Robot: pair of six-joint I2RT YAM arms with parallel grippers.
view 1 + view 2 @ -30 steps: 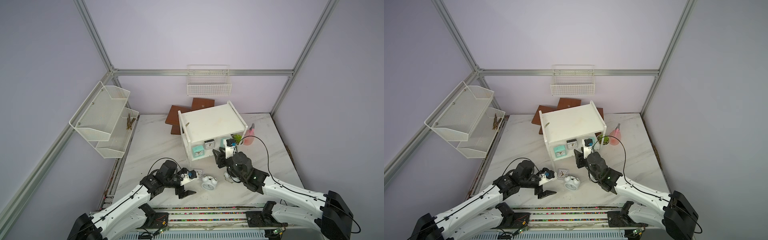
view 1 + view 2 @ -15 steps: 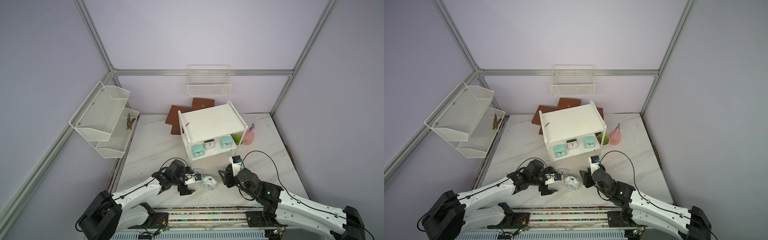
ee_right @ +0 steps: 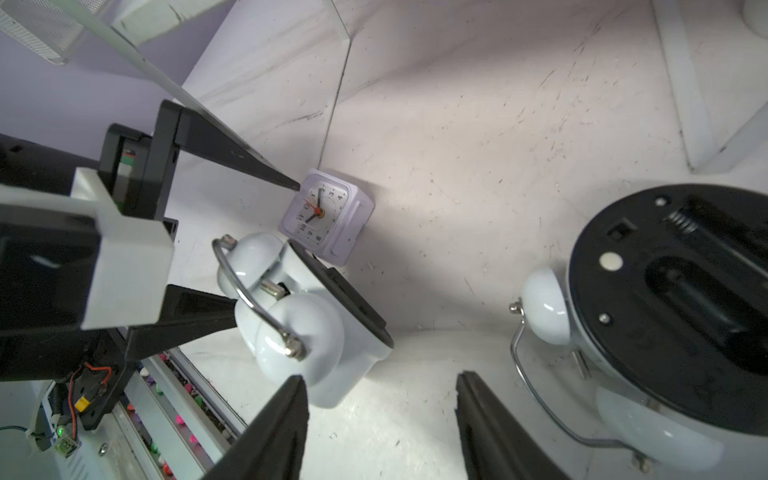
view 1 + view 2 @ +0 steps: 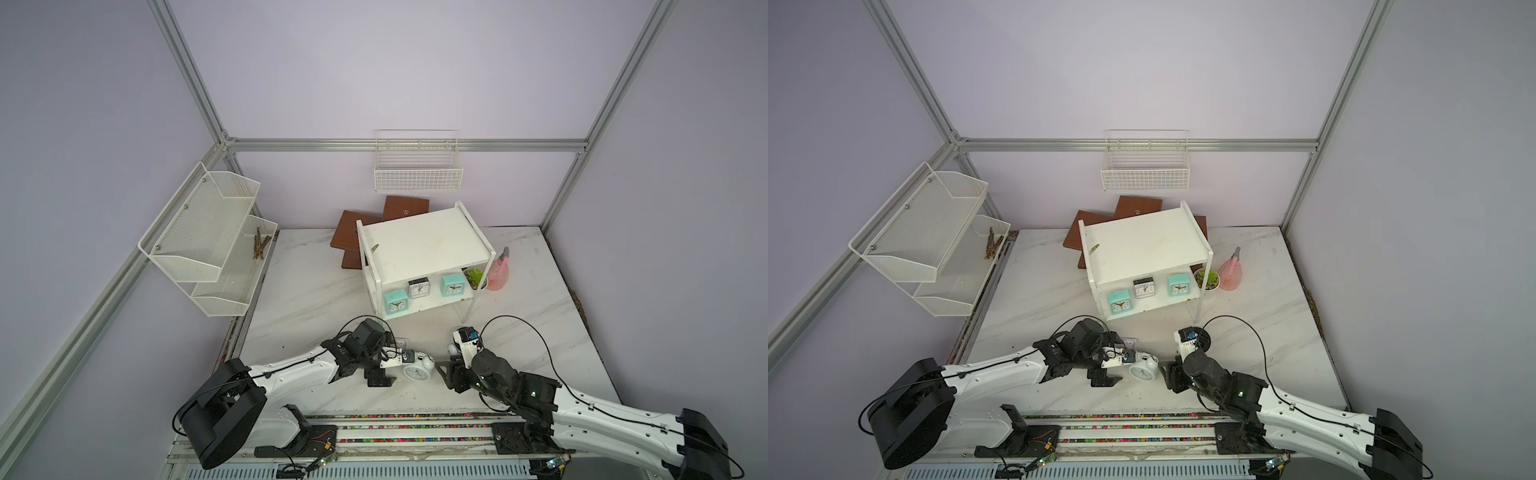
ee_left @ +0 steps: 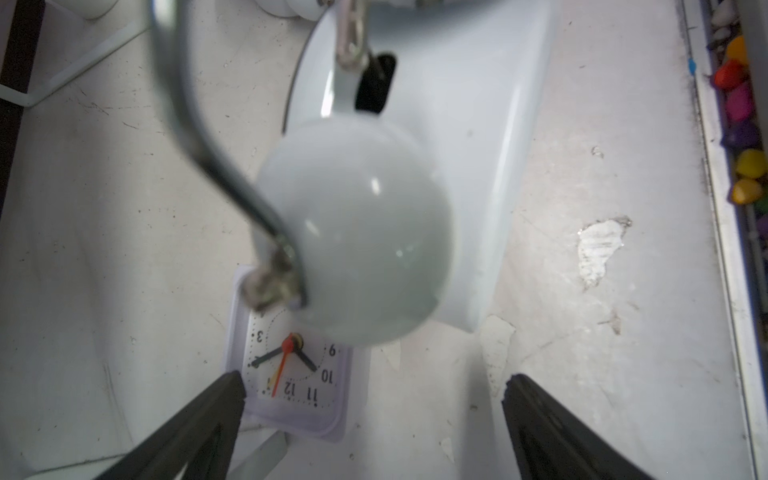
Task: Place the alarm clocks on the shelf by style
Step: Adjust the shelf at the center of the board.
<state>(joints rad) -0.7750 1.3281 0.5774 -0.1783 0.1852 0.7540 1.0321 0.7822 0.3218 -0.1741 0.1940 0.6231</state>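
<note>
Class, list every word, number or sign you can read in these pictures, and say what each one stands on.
"3", "9", "10", "11", "12": dial of the small whitish-grey square alarm clock, left wrist view.
Too small to read: dials of the two mint-green square clocks and the whitish-grey square clock between them on the white two-level shelf, and of the round white twin-bell clock.
Words or brands: none legible.

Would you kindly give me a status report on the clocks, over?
Left end effector open at twin-bell clock on table, whitish square clock close beside. Right end effector open, empty. Shelf holds two mint clocks, one grey clock.
</note>
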